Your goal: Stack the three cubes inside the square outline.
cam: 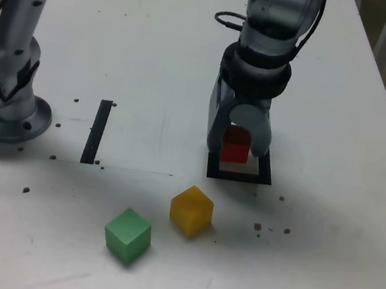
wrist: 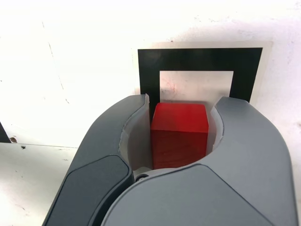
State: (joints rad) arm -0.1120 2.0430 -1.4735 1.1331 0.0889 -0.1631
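While the red cube [wrist: 179, 134] sits pinched between the two curved grey jaws of the gripper [cam: 237, 142], it hangs over the square outline [cam: 239, 173]; whether it touches the white centre I cannot tell. Cube matte, sharp-edged. Frame flat, thick, black. Nearer the camera, the yellow cube [cam: 191, 210] and the green cube [cam: 127, 234] rest near each other on the white table [cam: 157, 45], apart from the frame. Thin black strip [cam: 97, 131] toward the exterior view's left. Dark specks dot the tabletop. Arm base [cam: 7, 98] at the far left.
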